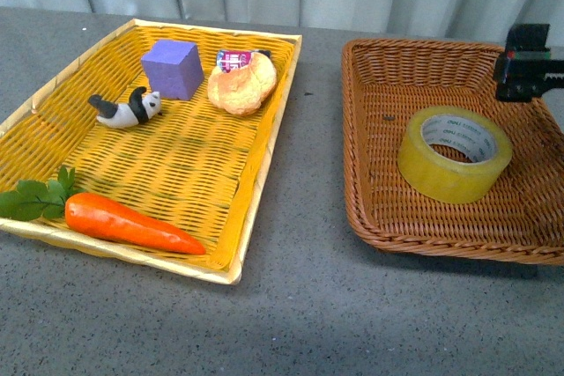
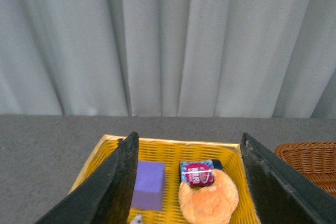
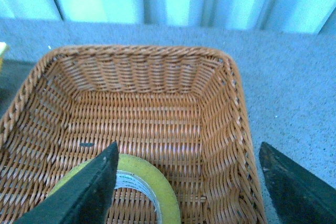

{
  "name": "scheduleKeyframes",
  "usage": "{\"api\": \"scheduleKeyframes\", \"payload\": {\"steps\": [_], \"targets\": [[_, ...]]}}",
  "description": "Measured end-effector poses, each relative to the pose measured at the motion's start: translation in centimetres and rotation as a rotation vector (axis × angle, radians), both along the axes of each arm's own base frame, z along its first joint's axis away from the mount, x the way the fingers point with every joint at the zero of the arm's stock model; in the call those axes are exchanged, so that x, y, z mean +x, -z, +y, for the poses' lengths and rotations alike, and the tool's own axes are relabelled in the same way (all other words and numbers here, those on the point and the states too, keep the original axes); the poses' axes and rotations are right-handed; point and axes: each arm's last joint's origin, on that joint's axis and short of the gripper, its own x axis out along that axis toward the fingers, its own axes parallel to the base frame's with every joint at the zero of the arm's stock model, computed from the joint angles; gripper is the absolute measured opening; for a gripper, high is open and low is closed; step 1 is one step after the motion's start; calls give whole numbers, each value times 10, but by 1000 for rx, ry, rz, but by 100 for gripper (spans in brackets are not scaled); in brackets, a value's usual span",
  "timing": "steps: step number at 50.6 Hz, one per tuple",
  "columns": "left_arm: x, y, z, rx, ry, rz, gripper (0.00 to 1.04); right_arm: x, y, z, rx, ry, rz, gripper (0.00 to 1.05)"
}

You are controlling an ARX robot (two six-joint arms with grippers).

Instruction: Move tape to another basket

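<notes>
Carrot (image 1: 123, 220) lies at the yellow tray's (image 1: 264, 165) 7 o'clock corner, with a panda figure (image 1: 128, 107) at 10, a purple block (image 1: 174, 68) at 12 and a bun (image 1: 241, 84) at 1. Left gripper (image 2: 188, 145) faces that tray, jaws spread, empty. Tape (image 1: 438, 173) lies flat inside the brown basket (image 1: 370, 209); right gripper (image 1: 527, 63), at its 1 o'clock, gapes empty.

Yellowish tape (image 1: 455, 152), white printed core, in brown woven basket (image 1: 379, 209). Yellow woven tray (image 1: 256, 191): purple cube (image 1: 173, 69), orange carrot (image 1: 128, 222), black-white panda (image 1: 128, 108).
</notes>
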Motion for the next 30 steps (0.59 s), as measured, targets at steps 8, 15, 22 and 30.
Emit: {"api": "scheduleKeyframes", "payload": {"steps": [8,15,22,30], "targets": [[-38,15,27,-6,-11,16,30,-41,-30,-7,-1,5,-282,45],[-62,22,39,-10,-10,21,9,-67,-36,-14,-1,-6,-290,24],[-82,27,49,-16,-9,22,4,-89,-37,-17,-3,5,-269,2],[-103,31,56,-18,-3,15,4,-112,-42,-17,-5,5,-272,1]]}}
